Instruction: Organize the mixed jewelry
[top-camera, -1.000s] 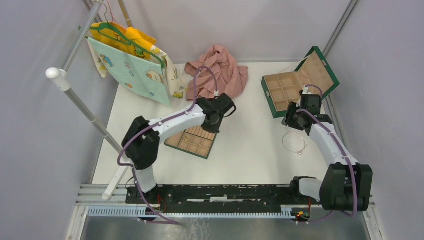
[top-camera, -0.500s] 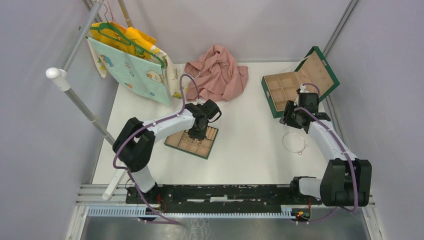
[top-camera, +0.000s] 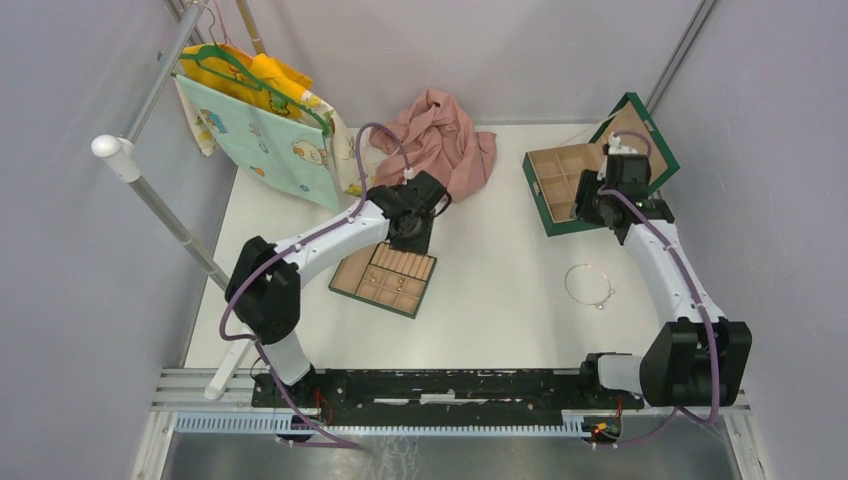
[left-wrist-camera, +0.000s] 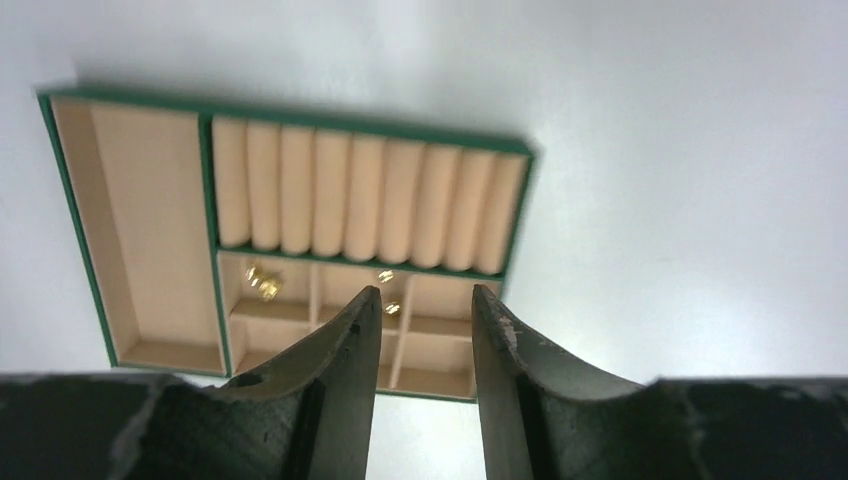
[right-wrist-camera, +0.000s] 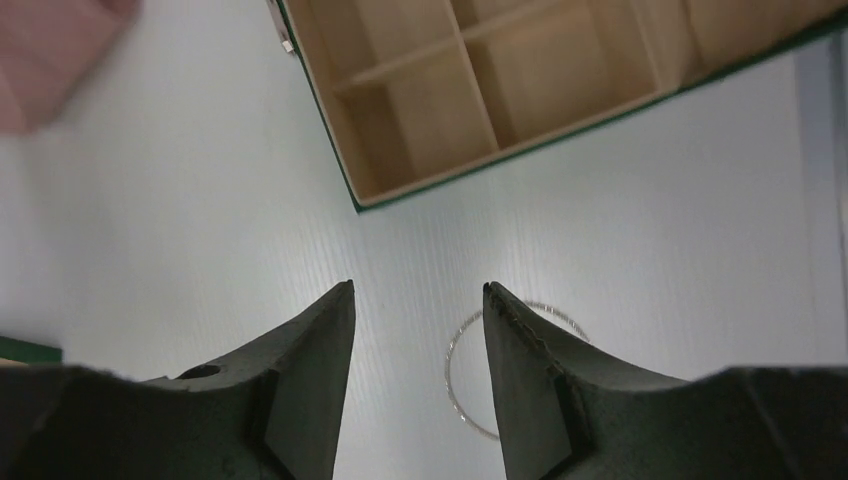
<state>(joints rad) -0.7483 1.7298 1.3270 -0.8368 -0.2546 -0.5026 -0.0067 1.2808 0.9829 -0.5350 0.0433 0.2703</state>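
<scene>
1. Two grippers are held with jaws parted and nothing between them. The left gripper (top-camera: 408, 226) (left-wrist-camera: 422, 295) is poised over the far edge of the tan tray (top-camera: 372, 303) (left-wrist-camera: 300, 115), and the right gripper (top-camera: 597, 206) (right-wrist-camera: 418, 290) is just beside the green box (top-camera: 534, 195) (right-wrist-camera: 330, 150).
2. Several gold beads (left-wrist-camera: 262, 283) are seen in the tray's small compartments, below the ring rolls.
3. The silvery wire loop (top-camera: 568, 285) (right-wrist-camera: 452, 365) is found lying flat on the white table (top-camera: 500, 290), on the base side of the right gripper and apart from it. The right arm is by far the nearer.
4. No long axis is offered by the roughly round loop, so it is judged that any stretch of wire could be straddled.
5. The tabletop is smooth, so a slip of the thin wire is to be feared. Nothing else is seen near the loop, and the pink cloth (top-camera: 440, 140) lies well apart.
</scene>
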